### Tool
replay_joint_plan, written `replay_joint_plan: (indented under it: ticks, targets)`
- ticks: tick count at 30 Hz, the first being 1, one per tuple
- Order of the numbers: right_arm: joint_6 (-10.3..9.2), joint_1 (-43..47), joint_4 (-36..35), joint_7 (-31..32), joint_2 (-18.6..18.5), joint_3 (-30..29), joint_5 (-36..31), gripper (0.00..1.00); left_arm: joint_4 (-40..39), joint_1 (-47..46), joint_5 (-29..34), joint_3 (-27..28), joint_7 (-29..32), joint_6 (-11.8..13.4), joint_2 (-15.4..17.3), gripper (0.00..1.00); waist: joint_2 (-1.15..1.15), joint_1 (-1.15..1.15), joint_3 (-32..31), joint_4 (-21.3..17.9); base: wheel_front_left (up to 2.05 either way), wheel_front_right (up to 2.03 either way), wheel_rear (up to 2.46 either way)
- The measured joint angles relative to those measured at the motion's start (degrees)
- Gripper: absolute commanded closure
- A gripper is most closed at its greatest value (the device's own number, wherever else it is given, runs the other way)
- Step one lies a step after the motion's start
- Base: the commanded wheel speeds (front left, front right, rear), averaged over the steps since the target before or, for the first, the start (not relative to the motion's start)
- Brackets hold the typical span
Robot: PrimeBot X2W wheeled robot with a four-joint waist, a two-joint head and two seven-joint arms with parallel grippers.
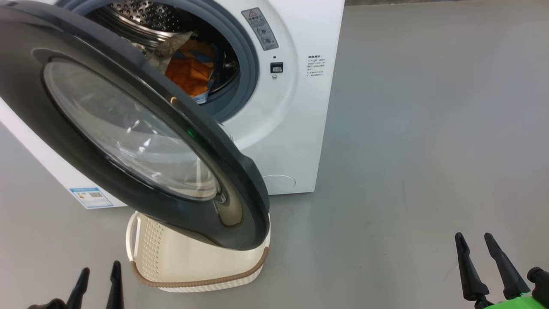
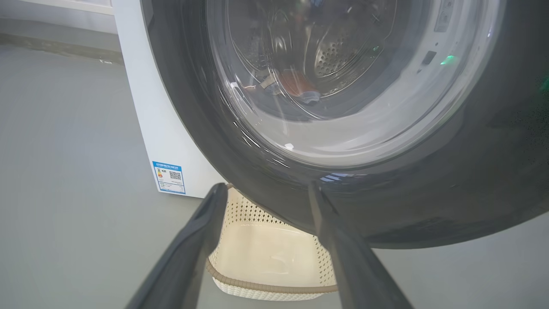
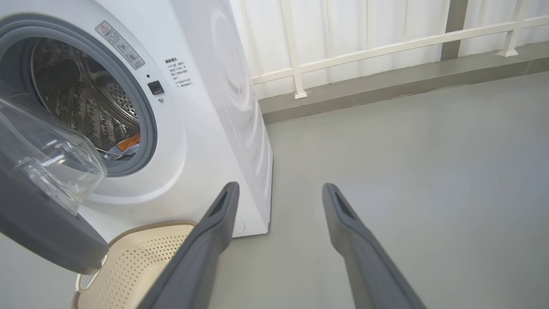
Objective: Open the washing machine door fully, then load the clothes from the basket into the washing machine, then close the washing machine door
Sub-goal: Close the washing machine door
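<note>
The clothes (image 1: 188, 75) lie inside the washing machine (image 1: 291, 111), at 6 o'clock. The washing machine door (image 1: 128, 128) stands before it, with the basket (image 1: 180, 257) on the floor (image 1: 429, 150) under its 6 o'clock edge.

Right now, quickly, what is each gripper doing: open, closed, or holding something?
Left gripper: open, holding nothing.
Right gripper: open, holding nothing.

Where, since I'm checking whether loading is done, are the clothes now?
In the head view the clothes lie inside the washing machine, low in its drum, behind the open washing machine door; the basket on the floor below looks empty.
</note>
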Motion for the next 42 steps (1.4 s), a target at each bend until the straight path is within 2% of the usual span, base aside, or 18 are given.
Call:
replay_joint_plan:
  ticks: [11, 12, 13, 15, 16, 22, 29, 35, 42]
  targets:
    - [0.00, -0.41, -0.07, 0.00, 0.11, 0.13, 0.00, 0.00, -0.02, 0.14, 0.67, 0.84, 0.00, 0.00, -0.51, 0.00, 0.00, 0.00, 0.09, 0.57, 0.00, 0.00, 0.00]
    - [0.00, -0.53, -0.07, 0.00, 0.23, 0.29, 0.00, 0.17, -0.03, 0.14, 0.67, 0.82, 0.00, 0.00, -0.57, 0.00, 0.00, 0.00, 0.03, 0.64, 0.00, 0.00, 0.00]
    - [0.00, -0.71, -0.08, 0.00, 0.38, 0.62, 0.00, 0.55, -0.03, 0.14, 0.66, 0.80, 0.00, 0.00, -0.67, 0.00, 0.00, 0.00, -0.03, 0.73, 0.00, 0.00, 0.00]
    - [0.00, -1.51, -0.19, 0.00, 1.05, 1.25, 0.00, 0.96, -0.03, 0.14, 0.66, 0.76, 0.00, 0.00, -0.87, 0.00, 0.00, 0.00, -0.16, 0.90, 0.00, 0.00, 0.00]
    - [0.00, -1.88, -0.27, 0.00, 1.45, 1.55, 0.00, 1.00, -0.03, 0.14, 0.66, 0.79, 0.00, 0.00, -0.97, 0.00, 0.00, 0.00, -0.26, 0.99, 0.00, 0.00, 0.00]
    - [0.00, -5.80, -3.74, -0.01, 2.27, 5.77, 0.01, 1.00, -0.10, 0.16, 0.58, 1.04, 0.00, 0.00, -1.65, 0.00, 0.00, 0.00, -0.87, 2.05, 0.00, 0.00, 0.00]
    - [0.00, -10.89, -12.76, -0.01, 2.29, 11.37, 0.71, 1.00, -0.74, 0.19, 0.56, 1.09, 0.00, 0.00, -2.65, 0.00, 0.00, 0.00, -1.67, 4.00, 0.00, 0.00, 0.00]
    - [0.00, -14.08, -20.05, -0.02, 2.18, 19.68, 2.57, 1.00, -1.62, 1.26, 0.56, 1.29, -0.07, 0.00, -3.26, 0.00, 0.00, 0.00, -2.45, 5.90, 0.00, 0.00, 0.00]
    - [0.00, -14.37, -21.97, -0.01, 1.66, 27.60, 3.05, 1.00, -1.94, 1.82, 0.56, 1.27, -0.08, 0.00, -3.60, 0.00, 0.00, 0.00, -2.80, 8.04, 0.00, 0.00, 0.00]
